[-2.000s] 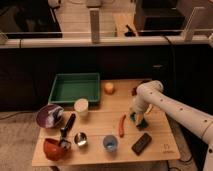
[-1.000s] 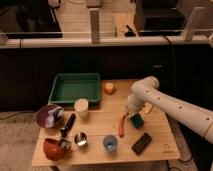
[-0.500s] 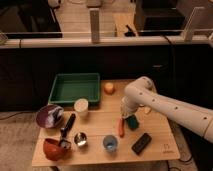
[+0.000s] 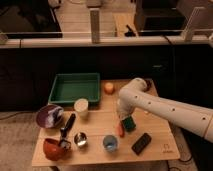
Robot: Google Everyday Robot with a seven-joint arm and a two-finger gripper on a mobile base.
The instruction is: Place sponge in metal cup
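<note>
The teal-green sponge is at the tip of my gripper, which reaches in from the right on the white arm and is shut on it, low over the table. An orange carrot lies just left of the sponge. The shiny metal cup stands near the front left of the table, well to the left of the gripper, with the blue cup between them.
A black block lies front right. A white cup and a green tray stand behind. A purple bowl, a red bowl and a black utensil sit at the left. An orange fruit is at the back.
The arm swung up and left from the table's middle right. The sponge now sits higher and a little further left, beside the carrot.
</note>
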